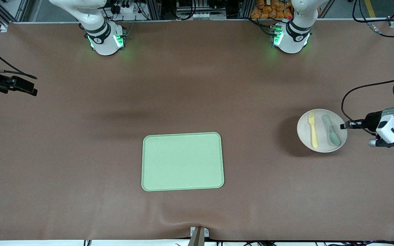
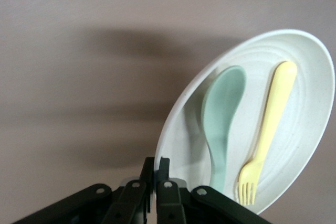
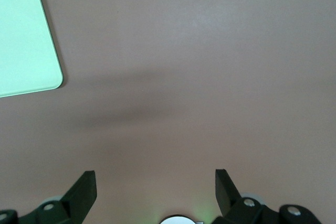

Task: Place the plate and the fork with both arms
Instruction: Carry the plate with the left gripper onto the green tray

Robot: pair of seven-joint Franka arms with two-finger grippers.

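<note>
Left arm: base at the 1 o'clock corner of the front view; forearm enters from the 3 o'clock edge, wrist pointing steeply down. Left gripper (image 1: pixel 344 125) (image 2: pixel 156 174) is clamped tight on the rim of the plate (image 1: pixel 305 131) (image 2: pixel 302 129).

Right arm: base at 11 o'clock; the arm waits at the 9 o'clock edge, raised. Right gripper (image 1: pixel 29 87) (image 3: pixel 156 192) has its fingers (image 3: pixel 84 190) spread wide, gripping nothing.
</note>
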